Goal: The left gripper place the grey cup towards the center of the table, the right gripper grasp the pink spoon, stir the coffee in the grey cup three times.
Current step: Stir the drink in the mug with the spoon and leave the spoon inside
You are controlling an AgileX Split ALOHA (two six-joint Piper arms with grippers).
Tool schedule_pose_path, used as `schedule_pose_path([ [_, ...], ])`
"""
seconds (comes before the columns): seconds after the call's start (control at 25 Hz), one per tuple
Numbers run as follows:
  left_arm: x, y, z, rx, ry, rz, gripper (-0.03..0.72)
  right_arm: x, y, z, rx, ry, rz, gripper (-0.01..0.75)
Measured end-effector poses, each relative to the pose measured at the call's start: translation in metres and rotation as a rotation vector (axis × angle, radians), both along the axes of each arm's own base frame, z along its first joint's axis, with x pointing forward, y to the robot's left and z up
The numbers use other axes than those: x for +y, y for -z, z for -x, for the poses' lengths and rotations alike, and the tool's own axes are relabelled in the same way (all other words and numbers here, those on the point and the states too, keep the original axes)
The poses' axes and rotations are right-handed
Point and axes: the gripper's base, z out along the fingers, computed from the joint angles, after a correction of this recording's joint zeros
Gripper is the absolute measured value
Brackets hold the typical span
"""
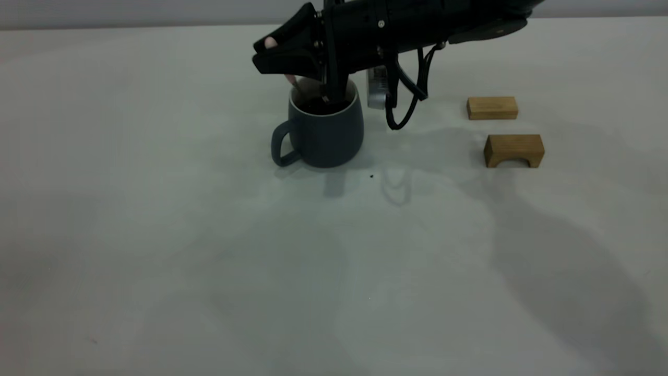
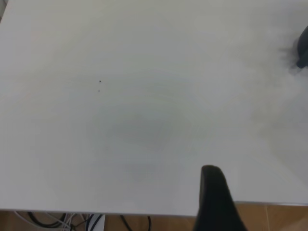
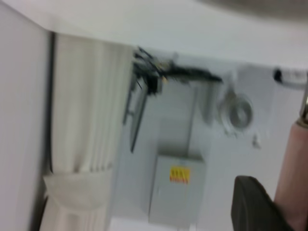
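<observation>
The grey cup point(image 1: 326, 130) stands upright on the table point(image 1: 209, 250), its handle toward the left of the exterior view, with dark coffee point(image 1: 319, 106) inside. My right gripper point(image 1: 282, 57) hovers over the cup's rim, shut on the pink spoon point(image 1: 290, 78), whose handle slants down into the cup. The spoon's bowl is hidden in the coffee. In the right wrist view the pink handle point(image 3: 293, 178) lies against a dark finger point(image 3: 252, 207). The left gripper is outside the exterior view. One finger point(image 2: 214, 197) of it shows over bare table, with nothing beside it.
Two wooden blocks lie right of the cup, a flat one point(image 1: 492, 107) and an arch-shaped one point(image 1: 514, 150). A cable loop point(image 1: 404, 112) hangs from the right arm beside the cup. The table's edge point(image 2: 144, 212) runs close under the left gripper.
</observation>
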Motion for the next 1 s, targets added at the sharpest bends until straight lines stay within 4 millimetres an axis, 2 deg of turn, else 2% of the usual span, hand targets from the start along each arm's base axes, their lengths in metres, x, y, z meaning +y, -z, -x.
schedule_pose_path([
  [0.24,0.0,0.0,0.0,0.0,0.0,0.0,0.528,-0.01,0.005,-0.01,-0.074,0.052,0.093,0.13],
  [0.56,0.0,0.0,0.0,0.0,0.0,0.0,0.528,-0.029,-0.003,0.006,-0.045,0.07,0.178,0.13],
  [0.72,0.0,0.0,0.0,0.0,0.0,0.0,0.528,-0.027,-0.004,0.014,-0.005,0.037,0.13,0.13],
  [1.0,0.0,0.0,0.0,0.0,0.0,0.0,0.528,-0.009,-0.015,0.019,0.017,-0.024,-0.001,0.13],
])
